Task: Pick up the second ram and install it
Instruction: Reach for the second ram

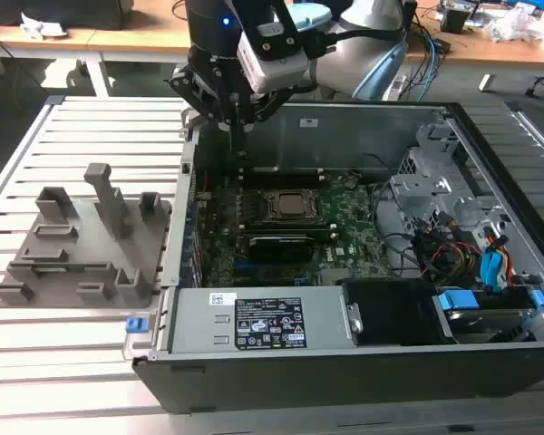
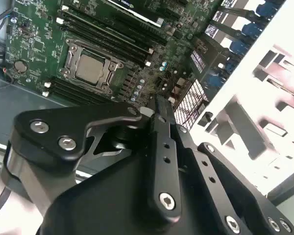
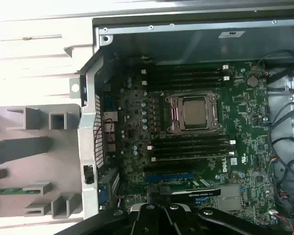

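Observation:
The second ram (image 1: 68, 265) is a thin green stick lying in a slot of the grey fixture plate (image 1: 36, 272) at the exterior view's left; the first wrist view shows the ram (image 3: 7, 190) on that plate (image 3: 34, 161) too. My gripper (image 1: 241, 145) hangs above the far left corner of the open computer case, well apart from the ram. Its black fingers (image 2: 157, 105) look shut, with nothing seen between them. Below lies the green motherboard (image 3: 245, 112) with its processor socket (image 3: 192, 112) and dark memory slots (image 3: 191, 149) on both sides of it.
The case's metal wall (image 3: 88, 147) stands between the fixture plate and the motherboard. A power supply (image 1: 263, 317), drive cage (image 1: 426, 181) and loose cables (image 1: 490, 263) fill the case's near and right sides. Upright grey blocks (image 1: 104, 195) rise from the fixture plate. The slatted table (image 1: 54, 362) surrounds everything.

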You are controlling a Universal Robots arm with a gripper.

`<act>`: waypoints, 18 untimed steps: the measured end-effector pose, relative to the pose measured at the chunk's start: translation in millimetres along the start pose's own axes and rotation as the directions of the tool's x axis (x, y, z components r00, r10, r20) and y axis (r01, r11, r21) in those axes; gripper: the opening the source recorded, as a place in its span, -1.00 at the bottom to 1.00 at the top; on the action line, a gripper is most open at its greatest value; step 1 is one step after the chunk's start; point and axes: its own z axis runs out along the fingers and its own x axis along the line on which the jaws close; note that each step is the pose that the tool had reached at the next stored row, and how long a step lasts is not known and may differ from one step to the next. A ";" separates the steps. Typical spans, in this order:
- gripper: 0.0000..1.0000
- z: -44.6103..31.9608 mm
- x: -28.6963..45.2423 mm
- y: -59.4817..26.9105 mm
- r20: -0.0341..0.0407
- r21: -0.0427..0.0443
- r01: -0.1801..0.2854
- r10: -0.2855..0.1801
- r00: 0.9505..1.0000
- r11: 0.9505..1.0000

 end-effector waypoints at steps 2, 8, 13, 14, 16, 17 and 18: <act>-0.79 -0.1 2.8 -0.3 0.000 0.000 0.000 0.000 1.000 1.000; -0.79 -0.5 19.3 -1.4 0.000 0.000 0.000 0.000 1.000 1.000; -0.79 -1.2 44.4 -3.3 0.000 0.000 0.000 0.000 1.000 1.000; -0.79 -1.3 47.3 -3.5 0.000 0.000 0.000 0.000 1.000 1.000; -0.79 -1.3 54.4 -4.0 0.000 0.000 0.000 0.000 1.000 1.000; -0.79 -1.4 56.4 -4.2 0.000 0.000 0.000 0.000 1.000 1.000; -0.79 -1.4 58.4 -4.3 0.000 0.000 0.000 0.000 1.000 1.000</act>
